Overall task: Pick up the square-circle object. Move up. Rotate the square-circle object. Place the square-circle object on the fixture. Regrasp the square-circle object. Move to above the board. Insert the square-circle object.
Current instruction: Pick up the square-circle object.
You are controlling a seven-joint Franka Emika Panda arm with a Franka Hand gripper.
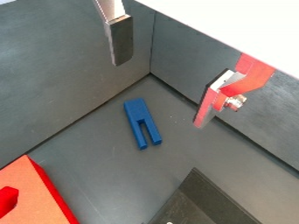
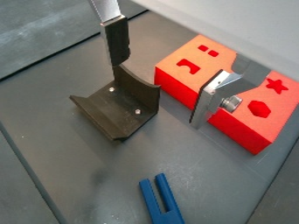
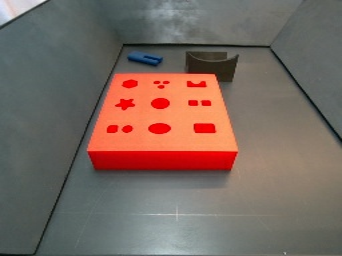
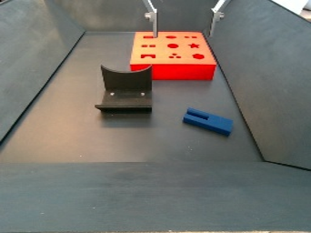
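The square-circle object (image 4: 208,120) is a small blue block with two prongs. It lies flat on the floor beside the fixture (image 4: 125,89) and also shows in a side view (image 3: 144,59) and in both wrist views (image 1: 142,122) (image 2: 162,199). The board (image 4: 173,53) is a large red block with shape cut-outs, seen also in a side view (image 3: 160,120). My gripper (image 4: 185,11) hangs high above the board's far side, open and empty. Its fingers (image 1: 121,39) (image 2: 216,98) stand wide apart, well above the blue block.
Dark grey walls enclose the floor on all sides (image 3: 80,60). The fixture (image 2: 117,109) stands off to one side of the board (image 2: 222,83). A corner of the board shows in a wrist view (image 1: 24,197).
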